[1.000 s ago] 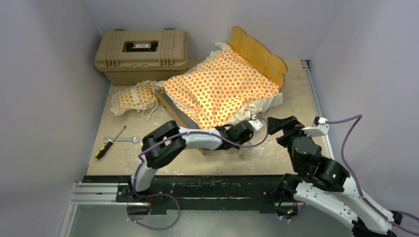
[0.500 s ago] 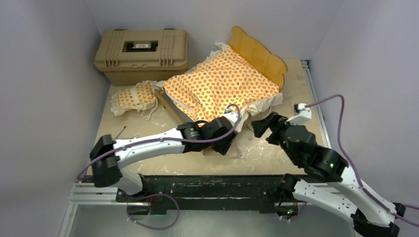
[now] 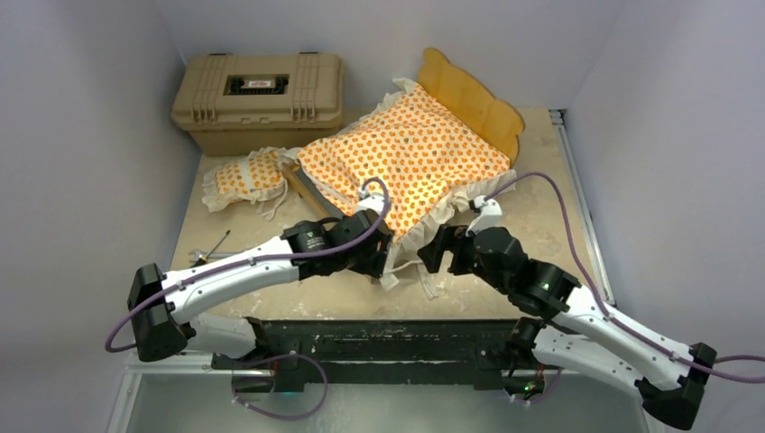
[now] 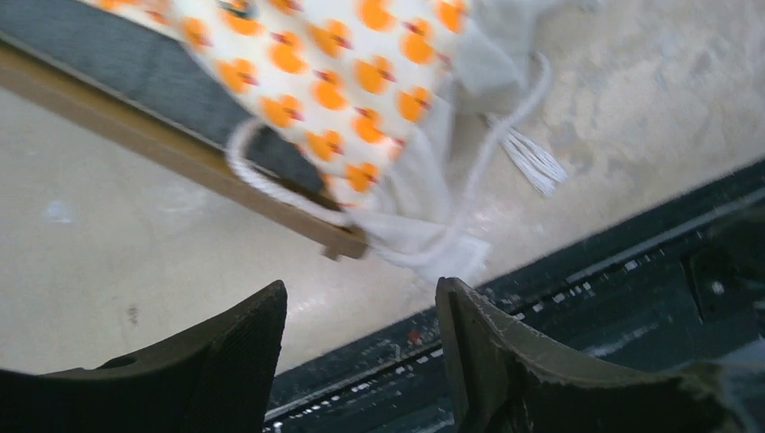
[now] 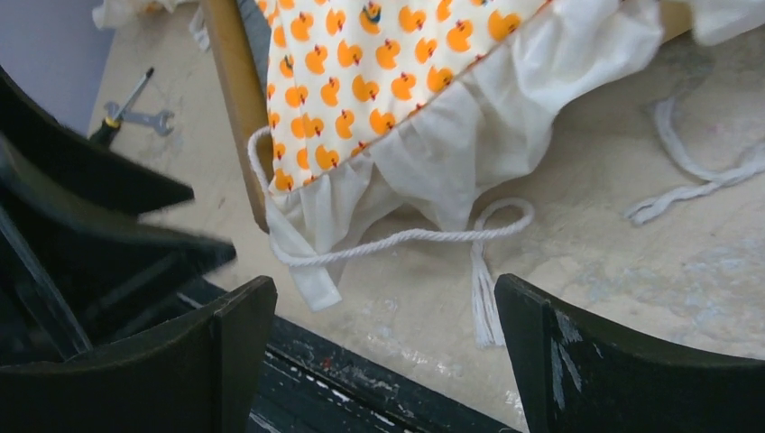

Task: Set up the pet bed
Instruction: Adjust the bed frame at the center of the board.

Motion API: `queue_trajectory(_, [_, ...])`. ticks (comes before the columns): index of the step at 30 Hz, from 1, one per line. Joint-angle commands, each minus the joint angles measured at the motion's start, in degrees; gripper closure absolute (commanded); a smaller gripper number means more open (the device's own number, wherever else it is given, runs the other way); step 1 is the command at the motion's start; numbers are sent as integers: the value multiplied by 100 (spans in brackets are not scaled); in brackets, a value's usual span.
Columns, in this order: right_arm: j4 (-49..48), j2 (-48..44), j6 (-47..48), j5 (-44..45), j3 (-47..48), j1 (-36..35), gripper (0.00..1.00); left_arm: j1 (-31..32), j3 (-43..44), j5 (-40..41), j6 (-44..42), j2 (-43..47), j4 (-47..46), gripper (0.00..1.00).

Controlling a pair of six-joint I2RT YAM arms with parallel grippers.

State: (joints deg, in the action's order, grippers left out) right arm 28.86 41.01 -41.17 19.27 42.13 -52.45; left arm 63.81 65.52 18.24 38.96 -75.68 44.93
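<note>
The orange-patterned mattress cushion (image 3: 406, 158) lies askew over the light-wood bed frame, whose scalloped headboard (image 3: 469, 95) stands at the back. The cushion's white ruffle and cord hang over the frame's near corner. The matching pillow (image 3: 245, 176) lies on the table to the left of the frame. My left gripper (image 3: 379, 257) is open and empty at that near corner. Its wrist view shows the frame rail (image 4: 180, 149), the cushion corner (image 4: 352, 63) and the cord (image 4: 487, 162) ahead of the gripper (image 4: 361, 311). My right gripper (image 3: 428, 253) is open and empty just right of it, above the cord (image 5: 406, 236) and ruffle (image 5: 469, 135).
A tan hard case (image 3: 260, 97) stands at the back left. A screwdriver and wrench (image 3: 216, 242) lie at the front left, partly under the left arm, and also show in the right wrist view (image 5: 135, 113). The black rail (image 3: 379, 334) runs along the table's near edge.
Both grippers have moved left along the bed's near side. The left arm has stretched out and risen, and the right gripper has come left to the cushion's near corner.
</note>
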Motion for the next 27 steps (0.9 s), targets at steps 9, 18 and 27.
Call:
queue_trajectory(9, [-1958,580,1146,-1597,-812,6,8,-2471,-1336,-462,323,406,-2190,33])
queue_trajectory(18, [-2743,1001,1474,-2574,-1176,-19,20,-2703,-1434,-557,399,-369,-2873,49])
queue_trajectory(27, [-3547,1634,1657,-3104,-1458,-487,29,-2701,-1270,-551,359,-386,-2792,98])
